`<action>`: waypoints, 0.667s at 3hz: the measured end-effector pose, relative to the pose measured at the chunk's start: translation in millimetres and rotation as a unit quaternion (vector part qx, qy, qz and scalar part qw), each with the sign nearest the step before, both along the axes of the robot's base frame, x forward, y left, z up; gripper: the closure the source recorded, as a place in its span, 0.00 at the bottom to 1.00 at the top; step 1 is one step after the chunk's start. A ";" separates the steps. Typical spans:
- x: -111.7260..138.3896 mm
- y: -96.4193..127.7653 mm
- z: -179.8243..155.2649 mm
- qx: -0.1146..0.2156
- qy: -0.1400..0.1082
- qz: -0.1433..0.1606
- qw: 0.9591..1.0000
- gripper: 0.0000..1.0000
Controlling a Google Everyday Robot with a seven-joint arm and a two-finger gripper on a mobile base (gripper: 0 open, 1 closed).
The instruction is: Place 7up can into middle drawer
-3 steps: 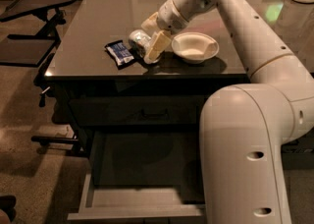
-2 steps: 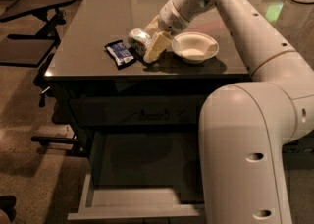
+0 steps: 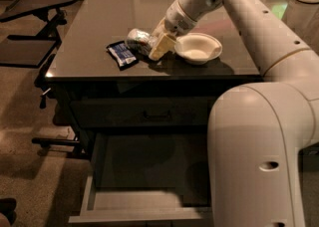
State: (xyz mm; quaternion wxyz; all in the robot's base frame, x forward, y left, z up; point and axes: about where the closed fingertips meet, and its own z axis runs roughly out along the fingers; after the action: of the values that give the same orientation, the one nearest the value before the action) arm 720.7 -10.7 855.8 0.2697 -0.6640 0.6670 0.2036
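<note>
The 7up can (image 3: 137, 39) lies on its side at the front of the dark table top (image 3: 99, 17), its shiny end turned left. My gripper (image 3: 151, 47) reaches down from the upper right, and its cream fingers (image 3: 161, 47) are closing around the can's right end, just above the table top. Below the table, the middle drawer (image 3: 142, 214) is pulled out, showing its deep dark interior and lighter grey front rim. My arm's large white body hides the drawer's right part.
A flat dark-blue snack packet (image 3: 121, 53) lies just left of the can. A white bowl (image 3: 198, 48) stands right of the gripper. A closed drawer with a bar handle (image 3: 157, 116) sits above the open one. A black folding stand (image 3: 45, 2) is at the far left.
The gripper and can have barely shifted; the can sits slightly more to the left than one second ago. The drawer stays open.
</note>
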 end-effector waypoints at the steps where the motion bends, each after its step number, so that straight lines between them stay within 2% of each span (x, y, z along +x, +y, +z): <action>1: -2.3 -8.5 4.8 0.004 -0.004 -0.013 1.000 0.97; 2: -5.0 -21.5 17.3 0.021 -0.020 -0.030 0.999 1.00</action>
State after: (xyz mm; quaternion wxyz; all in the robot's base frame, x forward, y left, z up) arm 715.7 -32.2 873.2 0.3029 -0.6415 0.6768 0.1965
